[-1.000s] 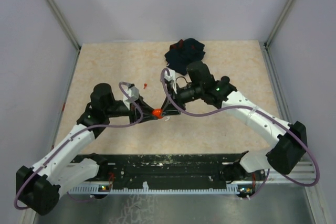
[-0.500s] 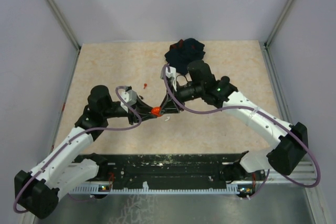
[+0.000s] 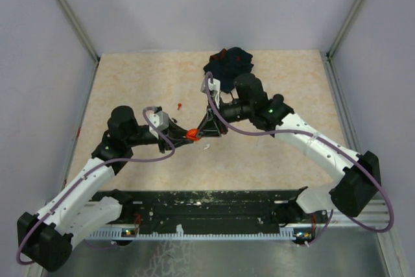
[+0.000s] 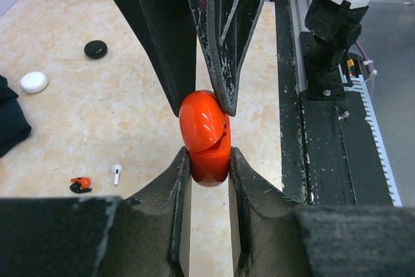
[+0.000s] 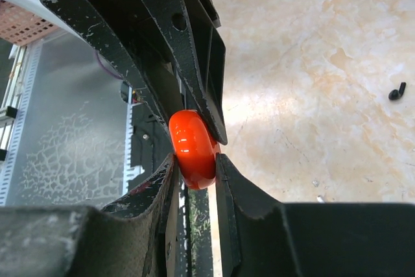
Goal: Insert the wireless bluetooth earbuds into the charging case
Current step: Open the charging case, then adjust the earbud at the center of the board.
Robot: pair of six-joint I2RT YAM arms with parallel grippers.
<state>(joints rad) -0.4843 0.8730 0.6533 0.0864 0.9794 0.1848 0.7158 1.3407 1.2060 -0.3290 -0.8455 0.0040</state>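
Note:
The orange-red charging case (image 3: 192, 136) hangs above the table between both grippers. My left gripper (image 4: 207, 157) is shut on the case's lower half (image 4: 209, 160). Its rounded lid (image 4: 202, 116) stands slightly ajar. My right gripper (image 5: 194, 163) is shut on the case (image 5: 192, 147) from the opposite side. On the table lie a red earbud (image 4: 80, 185), a white earbud (image 4: 117, 173) and a black earbud (image 5: 397, 91), all apart from the case. From above, the red earbud (image 3: 178, 104) and the white earbud (image 3: 206, 146) show near the grippers.
A white puck (image 4: 34, 82) and a black puck (image 4: 96, 48) lie on the table. A dark navy cloth (image 3: 228, 66) is bunched at the far middle. The black metal rail (image 3: 207, 215) with the arm bases runs along the near edge.
Both grippers, still shut on the orange-red case, have shifted slightly away from the near edge. The right wrist has swung a little further back.

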